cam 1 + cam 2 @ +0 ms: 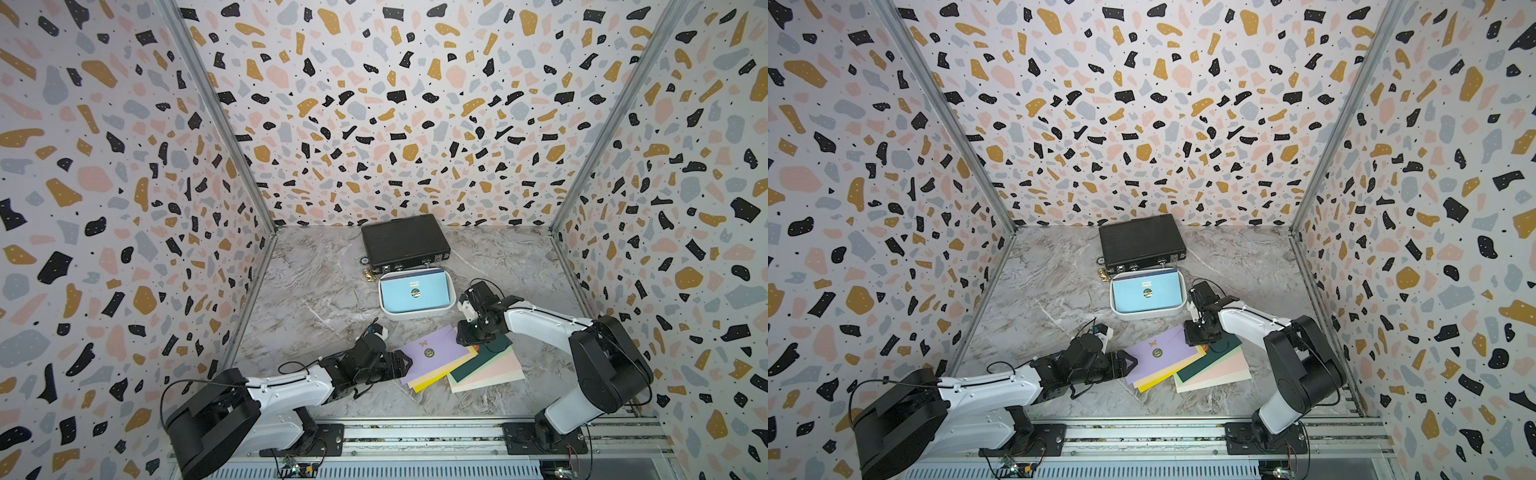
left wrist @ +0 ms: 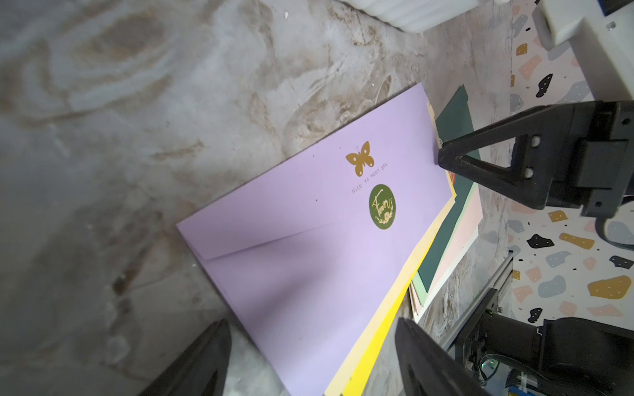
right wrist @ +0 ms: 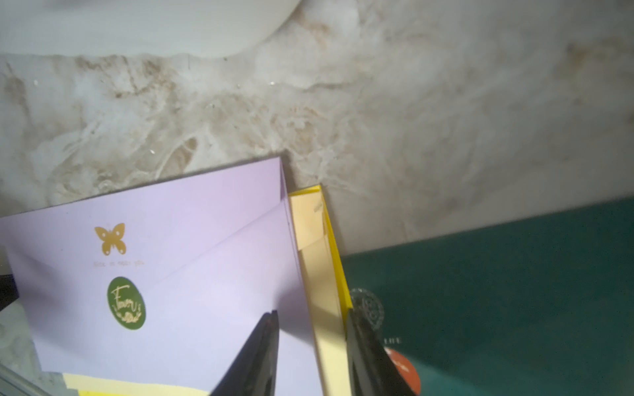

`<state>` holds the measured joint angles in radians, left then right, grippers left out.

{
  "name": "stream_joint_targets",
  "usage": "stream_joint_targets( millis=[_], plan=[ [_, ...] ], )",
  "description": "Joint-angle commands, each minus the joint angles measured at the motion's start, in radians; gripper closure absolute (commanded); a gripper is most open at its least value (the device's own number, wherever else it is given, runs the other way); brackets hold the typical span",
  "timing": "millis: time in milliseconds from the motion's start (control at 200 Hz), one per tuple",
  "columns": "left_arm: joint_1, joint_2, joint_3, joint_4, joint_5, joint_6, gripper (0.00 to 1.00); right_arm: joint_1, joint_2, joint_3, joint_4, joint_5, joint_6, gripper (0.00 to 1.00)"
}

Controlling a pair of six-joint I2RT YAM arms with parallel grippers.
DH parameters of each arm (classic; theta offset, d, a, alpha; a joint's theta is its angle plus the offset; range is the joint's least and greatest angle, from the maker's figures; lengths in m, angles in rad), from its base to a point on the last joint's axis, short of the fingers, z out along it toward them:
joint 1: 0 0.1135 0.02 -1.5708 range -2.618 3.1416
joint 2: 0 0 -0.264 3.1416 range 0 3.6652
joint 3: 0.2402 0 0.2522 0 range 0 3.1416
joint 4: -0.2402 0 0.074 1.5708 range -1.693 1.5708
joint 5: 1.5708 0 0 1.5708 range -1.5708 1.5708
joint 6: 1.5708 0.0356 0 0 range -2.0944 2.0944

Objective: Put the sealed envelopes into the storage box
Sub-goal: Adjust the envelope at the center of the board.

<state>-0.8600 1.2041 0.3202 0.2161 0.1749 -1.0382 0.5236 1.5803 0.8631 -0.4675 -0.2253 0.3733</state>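
Observation:
The white storage box point(image 1: 415, 314) point(image 1: 1148, 314) sits mid-table with a light blue sealed envelope point(image 1: 413, 294) on top inside it. In front of it lies a fanned pile of sealed envelopes: a lilac one point(image 1: 432, 353) point(image 2: 308, 240) point(image 3: 171, 257) with a green round seal on top, then cream, yellow point(image 2: 377, 343), dark green point(image 3: 497, 291) and pink. My left gripper point(image 1: 405, 363) point(image 2: 312, 325) is open, its fingers either side of the lilac envelope's near-left corner. My right gripper point(image 1: 466, 338) point(image 3: 312, 317) stands partly open over the pile's far right edge, one finger over the lilac, the other at the yellow edge.
A closed black briefcase point(image 1: 405, 241) lies behind the box near the back wall. Small gold trinkets point(image 1: 368, 273) rest at the box's far left corner. Patterned walls close in three sides, and a metal rail point(image 1: 415, 436) runs along the front.

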Motion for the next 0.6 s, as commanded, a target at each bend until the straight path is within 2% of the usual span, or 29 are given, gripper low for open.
stream_joint_targets(
  millis=[0, 280, 425, 596],
  plan=[
    [0.001, -0.001, -0.03, 0.015, 0.008, -0.051, 0.23, 0.012, -0.037, -0.023, -0.012, -0.023, 0.002, 0.62],
    [0.001, -0.044, -0.056, 0.105, -0.004, -0.093, 0.34, 0.022, -0.041, -0.036, -0.005, -0.039, 0.007, 0.62],
    [0.002, -0.129, -0.062, 0.053, -0.058, -0.086, 0.43, 0.021, -0.053, -0.037, -0.008, -0.032, 0.007, 0.62],
    [0.003, -0.256, -0.071, 0.038, -0.094, -0.063, 0.45, 0.023, -0.054, -0.039, -0.007, -0.039, 0.009, 0.62]
  ],
)
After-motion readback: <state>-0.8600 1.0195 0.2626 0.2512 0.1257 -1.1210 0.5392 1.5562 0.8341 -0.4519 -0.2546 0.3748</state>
